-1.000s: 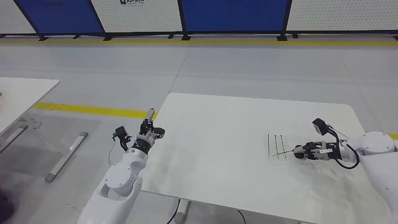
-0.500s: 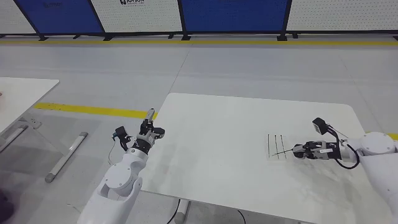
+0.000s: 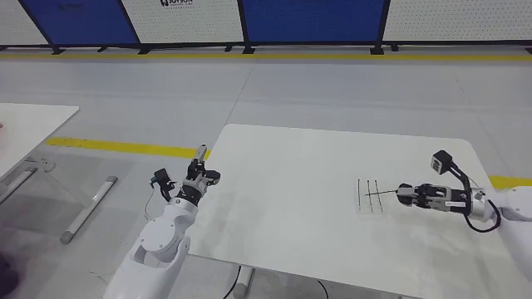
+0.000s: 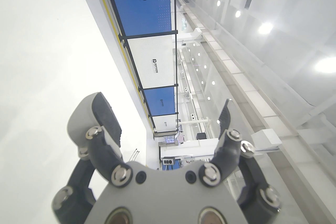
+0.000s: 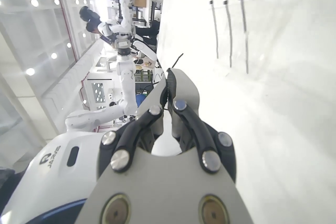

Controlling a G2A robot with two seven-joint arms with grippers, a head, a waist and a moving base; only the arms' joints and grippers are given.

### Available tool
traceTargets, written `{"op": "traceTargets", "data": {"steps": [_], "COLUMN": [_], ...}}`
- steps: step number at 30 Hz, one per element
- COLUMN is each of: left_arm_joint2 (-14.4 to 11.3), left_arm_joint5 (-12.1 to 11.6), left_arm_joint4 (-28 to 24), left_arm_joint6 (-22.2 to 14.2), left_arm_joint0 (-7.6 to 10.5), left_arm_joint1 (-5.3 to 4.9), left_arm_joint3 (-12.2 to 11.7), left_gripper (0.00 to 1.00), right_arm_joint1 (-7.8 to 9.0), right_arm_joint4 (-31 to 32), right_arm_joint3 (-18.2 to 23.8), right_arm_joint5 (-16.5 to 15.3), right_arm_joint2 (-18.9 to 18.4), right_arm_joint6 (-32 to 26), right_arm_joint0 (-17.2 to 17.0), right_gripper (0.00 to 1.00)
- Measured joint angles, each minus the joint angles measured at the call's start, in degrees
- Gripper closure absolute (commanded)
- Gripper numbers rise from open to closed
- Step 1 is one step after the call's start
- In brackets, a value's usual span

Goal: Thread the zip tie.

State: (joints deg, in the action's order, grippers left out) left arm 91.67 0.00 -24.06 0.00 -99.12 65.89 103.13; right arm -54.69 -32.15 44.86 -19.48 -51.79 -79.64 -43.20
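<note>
Where the right gripper (image 5: 169,72) hangs: clamped on a zip tie (image 5: 178,58), near three loose ties (image 5: 229,33).
Left gripper (image 4: 168,114): released, at the table (image 3: 291,199)'s near-left edge.

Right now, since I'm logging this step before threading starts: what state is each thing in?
Right gripper: jaws shut on a thin black plastic zip tie, whose end sticks out past them.
Three more black zip ties: lying straight, side by side on the white table, none looped, apart from both grippers.
Left gripper: jaws open, empty.
</note>
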Motion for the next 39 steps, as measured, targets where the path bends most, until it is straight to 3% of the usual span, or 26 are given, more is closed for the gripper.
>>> {"op": "traceTargets", "data": {"steps": [11,20,23,26,36,39], "left_arm_joint2": [0.0,0.0,0.0,0.0,0.0,-0.23], "left_arm_joint5": [0.0,0.0,0.0,0.0,0.0,-0.37], "left_arm_joint4": [0.0,0.0,0.0,0.0,0.0,-0.75], "left_arm_joint6": [0.0,0.0,0.0,0.0,0.0,-0.46], "left_arm_joint0": [0.0,0.0,0.0,0.0,0.0,0.43], "left_arm_joint1": [0.0,0.0,0.0,0.0,0.0,0.12], "left_arm_joint3": [0.0,0.0,0.0,0.0,0.0,-0.09], "left_gripper": [0.0,0.0,0.0,0.0,0.0,0.0], "right_arm_joint1": [0.02,-0.17,-1.0,-2.2,-2.17,-2.26], "right_arm_joint4": [-0.16,-6.37,-5.55,-5.64,-5.65,-6.49], "right_arm_joint3": [1.6,14.03,18.43,18.42,18.3,18.59], "right_arm_joint5": [0.42,-0.01,0.0,0.44,0.46,0.96], "right_arm_joint2": [0.12,-5.57,-5.01,-2.47,-2.73,-3.3], "right_arm_joint6": [1.08,3.22,5.46,10.58,9.95,12.52], "right_arm_joint0": [-1.11,-6.7,-8.09,-8.34,-8.3,-9.52], "right_gripper": [1.0,1.0,1.0,1.0,1.0,1.0]}}
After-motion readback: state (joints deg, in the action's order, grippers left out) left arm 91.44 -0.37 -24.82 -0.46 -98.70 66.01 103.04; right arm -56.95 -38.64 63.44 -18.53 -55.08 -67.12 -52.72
